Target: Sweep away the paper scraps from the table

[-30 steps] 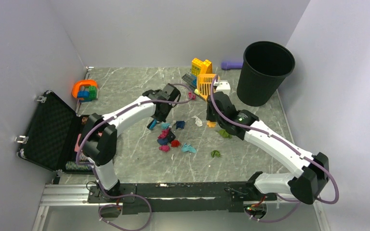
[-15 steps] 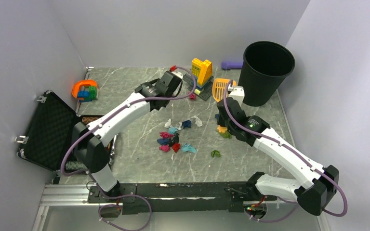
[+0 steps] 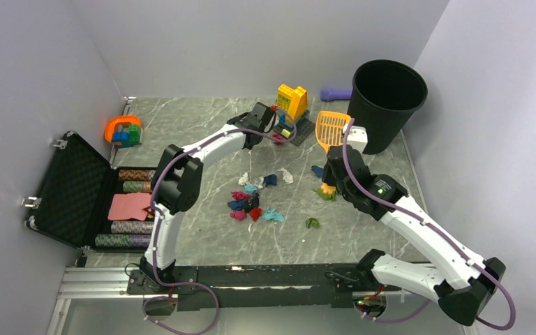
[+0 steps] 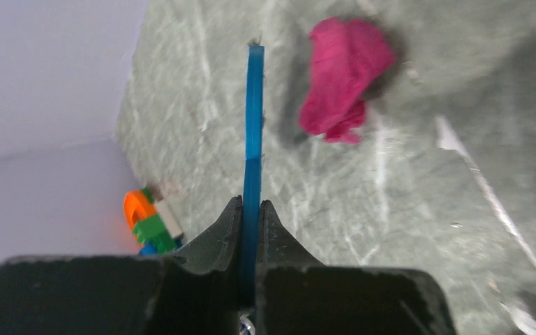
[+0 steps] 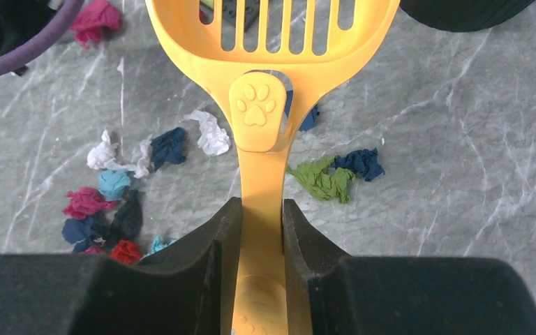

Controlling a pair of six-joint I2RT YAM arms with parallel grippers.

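Now the left arm stretches long & low across the counter point(image 3: 181, 132) to the far middle, wrist by the yellow toy bricks point(image 3: 291, 100). The left pincer point(image 4: 251, 204) is squeezed tight on a thin blue tool point(image 4: 253, 105), which sticks out over the counter w/ one pink scrap point(image 4: 345, 77) just beside its tip. The right arm bends up from the near right corner. The right pincer point(image 5: 262, 206) grips the handle of an orange scoop point(image 5: 257, 112), scoop head pointing to the far side, next to the black bin point(image 3: 384, 105). Most paper scraps point(image 3: 240, 196) sit in a loose bunch mid-counter, btw both arms; a green one & a dark blue one lie just beside the scoop handle. Bare counter shows btw the bunch & the near edge, also toward the open black case point(image 3: 70, 188) at the left edge. Walls close the left, far & right sides.
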